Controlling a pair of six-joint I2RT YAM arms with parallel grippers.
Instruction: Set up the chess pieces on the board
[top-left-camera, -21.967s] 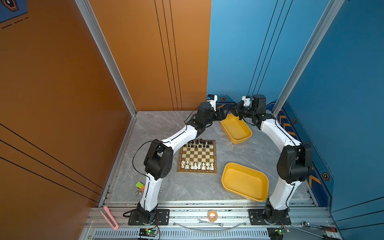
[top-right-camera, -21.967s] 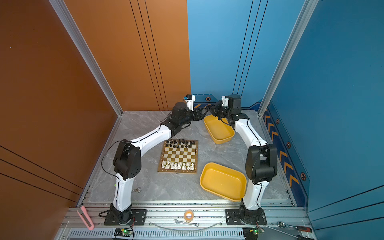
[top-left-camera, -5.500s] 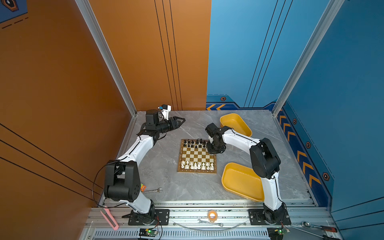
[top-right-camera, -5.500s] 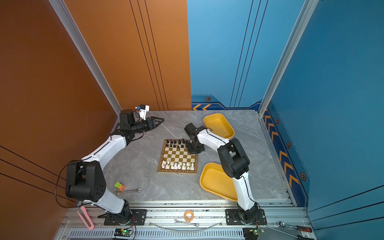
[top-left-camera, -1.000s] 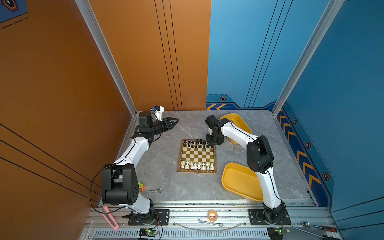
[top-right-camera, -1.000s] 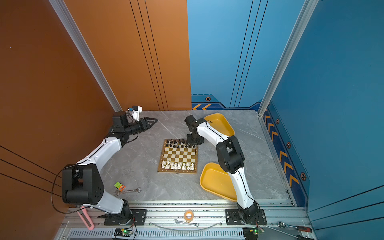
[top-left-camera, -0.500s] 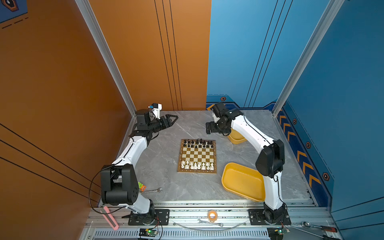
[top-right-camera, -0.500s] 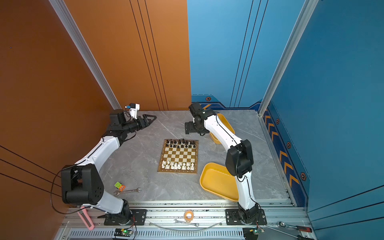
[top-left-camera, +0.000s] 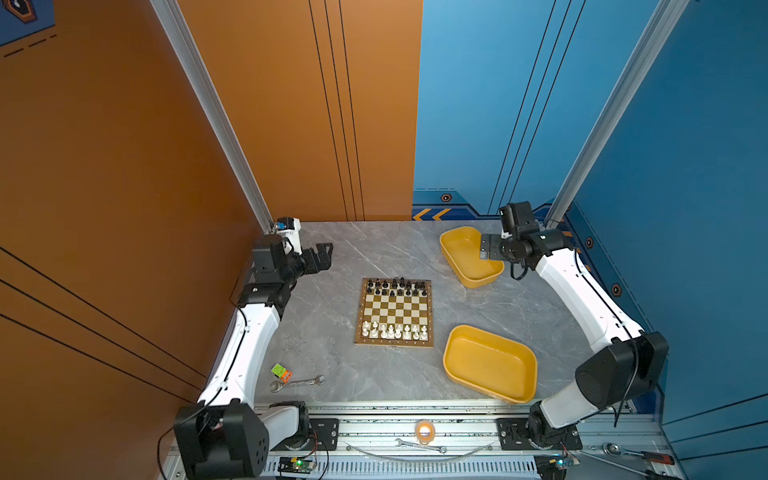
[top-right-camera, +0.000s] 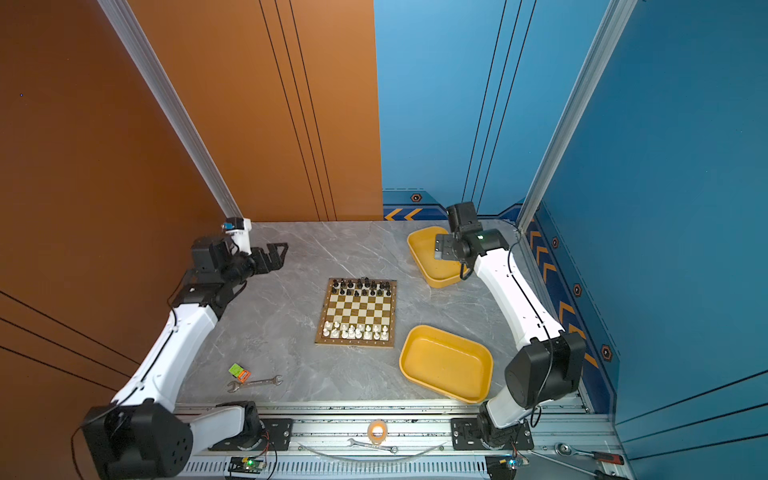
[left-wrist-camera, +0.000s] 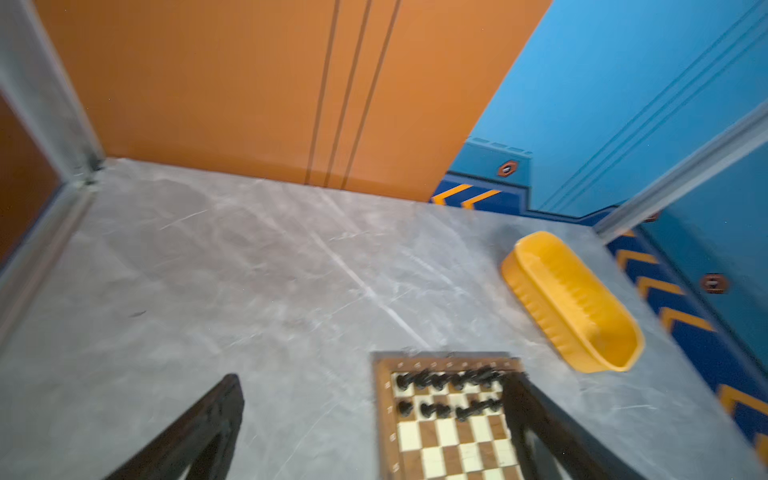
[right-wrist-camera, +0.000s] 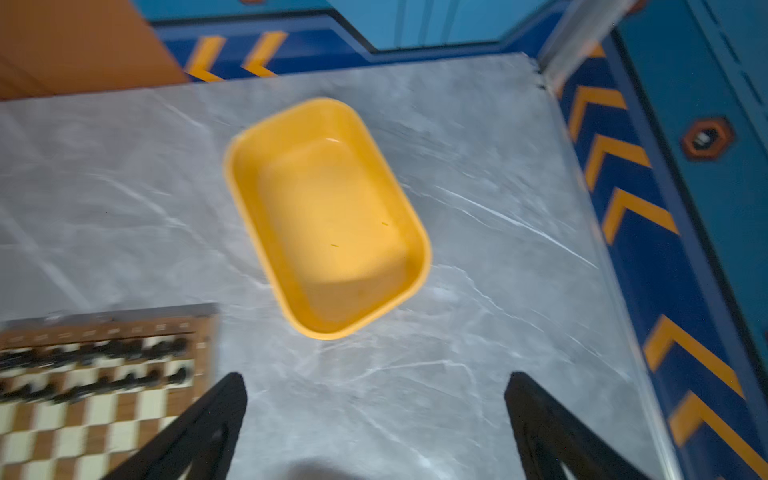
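Finishing: black, cream chess pieces (top-left-camera: 393, 331) seemed ranked on checkered wooden board (top-left-camera: 395, 309).
Left claw (left-wrist-camera: 372, 378), right claw (right-wrist-camera: 376, 376): gaped wide, empty.
Next: likely inspection only.

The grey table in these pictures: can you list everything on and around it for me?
square brown-and-cream wooden chessboard: one, middle of the table
glossy black chess pieces: two rows, too small to count, board's far edge
cream-white chess pieces: two rows, board's near edge
yellow oblong plastic trays: two, empty, one far right, one near right
silver wrench: one, table's near left
small green-and-orange block: one, beside that wrench
second silver wrench: one, front rail
round orange-white object: one, front rail
red-handled ratchet: one, front frame's right end
white-and-black robot arms: two, left and right of the board
left gripper: one, black, open, far left, holding nothing
right gripper: one, black, open, by the far tray
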